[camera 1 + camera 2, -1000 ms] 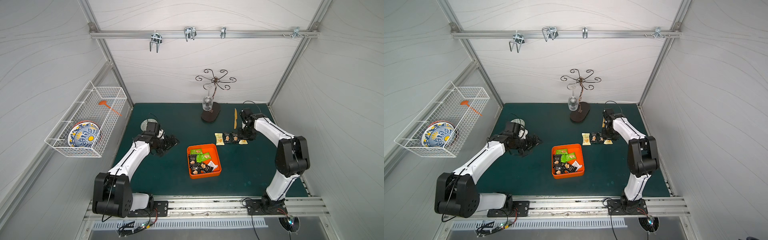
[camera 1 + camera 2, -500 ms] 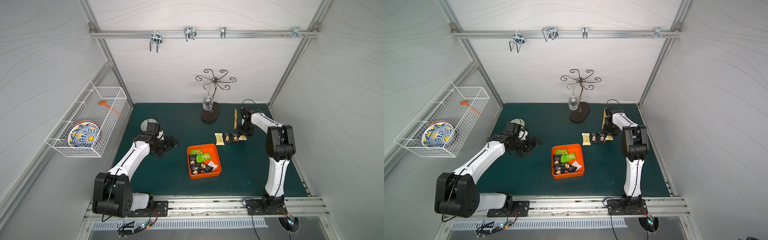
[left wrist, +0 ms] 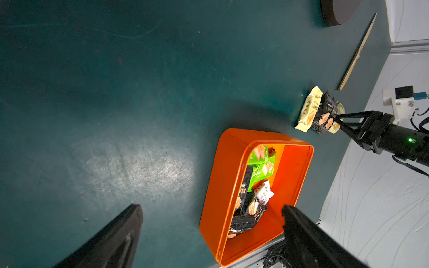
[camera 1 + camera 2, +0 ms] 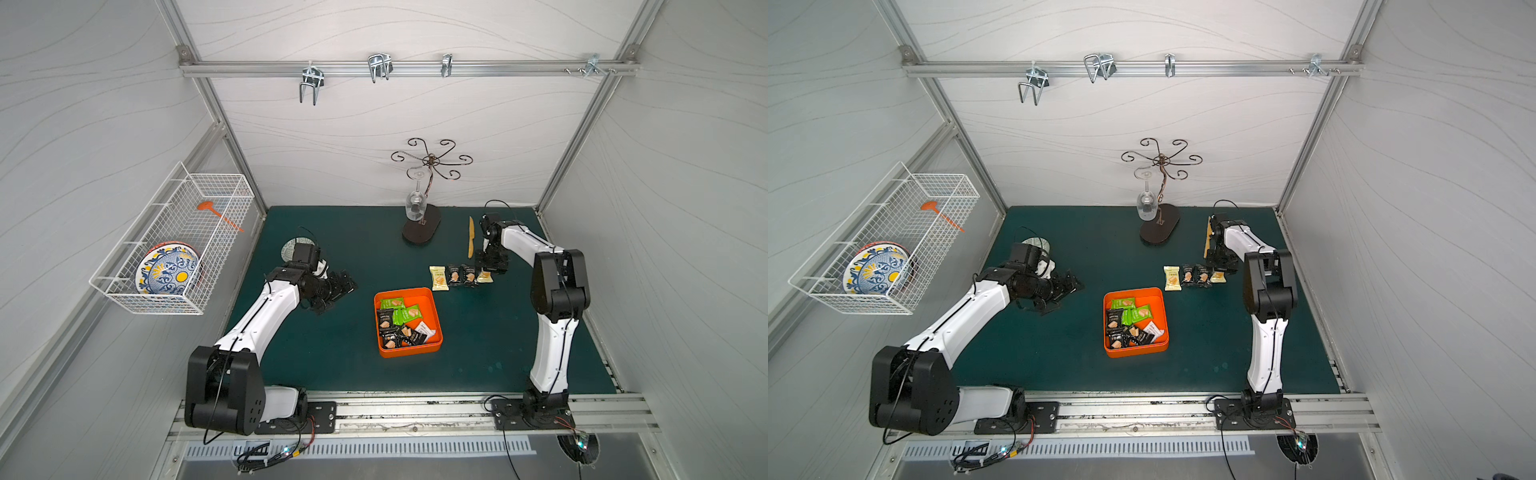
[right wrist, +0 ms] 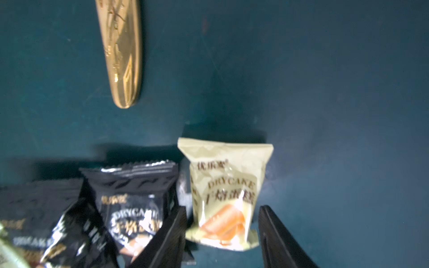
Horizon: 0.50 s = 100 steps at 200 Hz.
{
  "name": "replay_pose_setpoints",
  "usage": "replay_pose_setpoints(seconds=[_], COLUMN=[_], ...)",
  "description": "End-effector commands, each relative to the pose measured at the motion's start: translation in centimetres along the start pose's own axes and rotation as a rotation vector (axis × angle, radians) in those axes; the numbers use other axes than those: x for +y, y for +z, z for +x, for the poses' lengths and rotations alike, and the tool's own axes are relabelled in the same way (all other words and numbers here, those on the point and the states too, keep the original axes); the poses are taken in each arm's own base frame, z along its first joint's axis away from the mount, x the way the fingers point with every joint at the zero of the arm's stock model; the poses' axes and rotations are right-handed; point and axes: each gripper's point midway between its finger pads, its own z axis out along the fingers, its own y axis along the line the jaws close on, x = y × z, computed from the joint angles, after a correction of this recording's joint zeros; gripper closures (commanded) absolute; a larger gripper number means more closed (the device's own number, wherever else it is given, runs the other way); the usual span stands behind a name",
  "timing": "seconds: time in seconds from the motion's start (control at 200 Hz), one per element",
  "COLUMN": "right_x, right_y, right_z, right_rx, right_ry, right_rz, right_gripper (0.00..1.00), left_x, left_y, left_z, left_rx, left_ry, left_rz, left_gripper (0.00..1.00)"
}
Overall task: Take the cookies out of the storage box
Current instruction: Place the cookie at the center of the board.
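Across the middle of the green mat (image 4: pixel 316 357) sits the storage box (image 4: pixel 409 353), with the cookies (image 4: pixel 399 322) still inside it heaped toward its left wall at mixed angles. Just left of that wall hangs the left gripper (image 4: pixel 343 291), jaws wide and aimed at the box, so it looks the nearer arm. Past the far right corner, the right gripper (image 4: pixel 491 266) stands with jaws narrowly parted astride a pale yellow packet (image 5: pixel 224 197) that ends the row (image 4: pixel 457 276) outside.
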Motion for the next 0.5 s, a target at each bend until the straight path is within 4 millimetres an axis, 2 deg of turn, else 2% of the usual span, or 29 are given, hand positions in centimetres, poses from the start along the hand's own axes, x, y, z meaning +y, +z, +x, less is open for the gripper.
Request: replay_pose_setpoints(seconds=[0.0,0.105,0.25,0.395,0.495], right_x=[-0.7,0.2,3.8,8.0,9.7], right_y=[-5.0,-7.7,-10.8,-12.9,-13.4], right_z=[0.1,1.3,4.4,8.4,10.8], right_rx=[-0.070,-0.111,-0.155,-0.172,-0.176], right_ry=[0.007,-0.008,-0.062,-0.139,-0.188], right_rz=[0.031,0.018,-0.067,-0.162,-0.174], right_gripper=[0.44,0.44,0.44,0.44,0.43], left_x=[-1.5,-2.5,-4.2,-4.5,-4.9], left_y=[-1.9,-3.0,-3.6,-3.8,-3.6], left_z=[-0.8,-0.1,2.3,4.8,7.0], left_rx=[-0.041,-0.052,-0.029,0.009,0.037], left_ry=[0.079,0.164,0.310,0.365,0.343], left_rz=[-0.006,-0.040,-0.091,-0.145,-0.133], left_gripper=[0.02,0.03,0.06,0.15,0.19])
